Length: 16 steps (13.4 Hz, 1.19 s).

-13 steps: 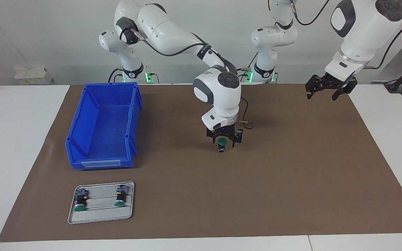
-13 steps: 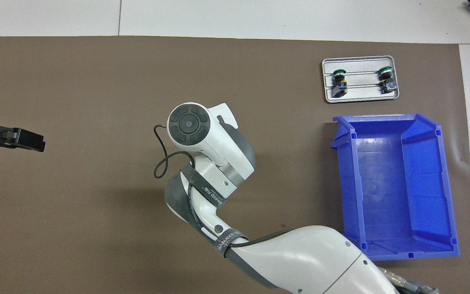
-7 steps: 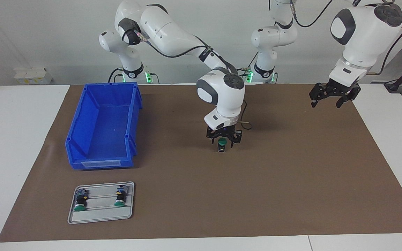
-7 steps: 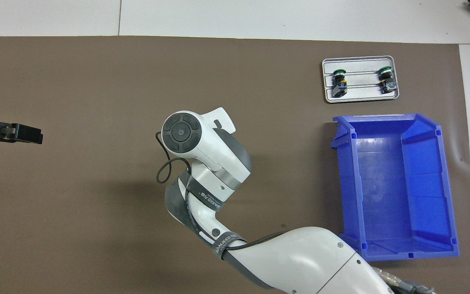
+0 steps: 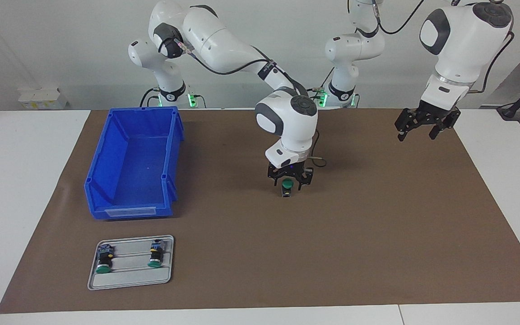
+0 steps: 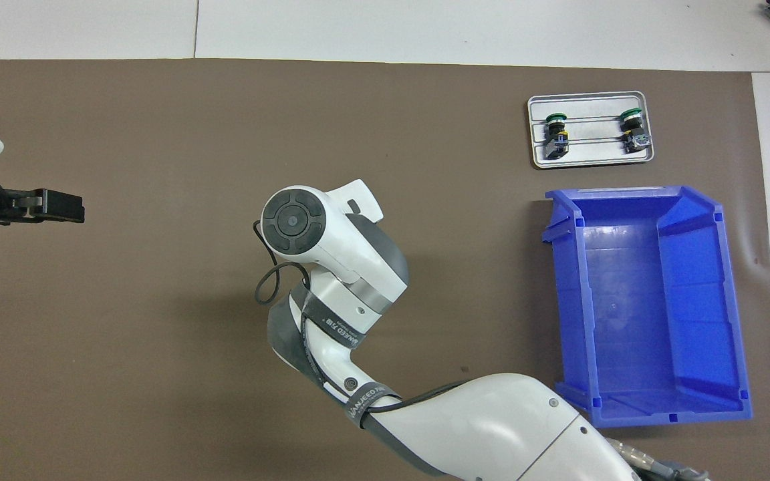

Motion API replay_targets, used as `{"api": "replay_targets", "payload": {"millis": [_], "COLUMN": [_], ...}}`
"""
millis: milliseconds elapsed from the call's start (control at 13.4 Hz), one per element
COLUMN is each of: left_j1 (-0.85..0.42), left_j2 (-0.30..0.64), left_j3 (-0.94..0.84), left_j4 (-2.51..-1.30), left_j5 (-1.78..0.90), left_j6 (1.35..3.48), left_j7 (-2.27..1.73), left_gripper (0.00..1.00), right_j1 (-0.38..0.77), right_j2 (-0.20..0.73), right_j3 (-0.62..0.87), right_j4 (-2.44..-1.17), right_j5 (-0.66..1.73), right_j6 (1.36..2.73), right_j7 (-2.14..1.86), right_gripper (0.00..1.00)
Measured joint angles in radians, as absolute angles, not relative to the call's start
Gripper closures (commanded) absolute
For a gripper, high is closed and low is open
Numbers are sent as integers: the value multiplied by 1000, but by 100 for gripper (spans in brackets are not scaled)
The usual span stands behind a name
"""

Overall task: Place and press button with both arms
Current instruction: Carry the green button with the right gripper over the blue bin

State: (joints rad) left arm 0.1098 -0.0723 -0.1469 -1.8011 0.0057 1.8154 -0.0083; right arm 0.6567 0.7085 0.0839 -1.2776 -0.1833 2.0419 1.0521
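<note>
The button (image 5: 287, 185), green cap up on a black body, stands upright in the middle of the brown mat (image 5: 377, 225). My right gripper (image 5: 289, 179) reaches down from above and is still open around it, a finger at each side of the cap. I cannot tell whether the button's lower end touches the mat. In the overhead view the right arm's wrist (image 6: 331, 247) hides both the gripper and the button. My left gripper (image 5: 424, 125) hangs open and empty in the air over the left arm's end of the mat; it shows as the left gripper (image 6: 79, 206) at the overhead view's edge.
A grey tray (image 5: 129, 282) holding two more green-capped buttons lies at the right arm's end of the mat, farthest from the robots. A blue bin (image 5: 106, 176) stands just nearer to the robots than the tray. Tray (image 6: 592, 153) and bin (image 6: 575, 300) show from above too.
The left gripper has drifted over the mat, away from the robots and a little toward the middle. The right arm's wrist has shifted slightly while the button stayed in place.
</note>
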Motion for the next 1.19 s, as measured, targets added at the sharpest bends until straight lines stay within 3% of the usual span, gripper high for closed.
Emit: {"api": "replay_targets", "payload": {"millis": [74,149,223,744,967,1191], "left_j1": [110,111,111,111,110,108], "left_j2": [-73,-73,-73,-32,43,54], "left_j3": [-144,-142,-141,-142,-143,-148], "left_j4": [-1800,-1793,-1778,-1646,-1543,-1562], "left_j5": [6,6,6,6,6,18], "left_j6": [1815,1809,1791,1697,1639,1640], "left_j7": [-3,1,2,12,15,18], "left_gripper": [0,0,0,0,0,0], "right_j1": [657,657,657,639,570,493], "right_j2": [708,707,706,645,538,415], "right_j3": [84,84,84,78,78,78], "right_j4": [-1277,-1277,-1276,-1276,-1341,-1450], "right_j5": [-183,-183,-183,-183,-182,-164], "right_j6": [2042,2042,2042,2037,2018,2009], "right_j7": [1052,1052,1052,1052,1042,944], "right_gripper": [62,94,100,100,100,100]}}
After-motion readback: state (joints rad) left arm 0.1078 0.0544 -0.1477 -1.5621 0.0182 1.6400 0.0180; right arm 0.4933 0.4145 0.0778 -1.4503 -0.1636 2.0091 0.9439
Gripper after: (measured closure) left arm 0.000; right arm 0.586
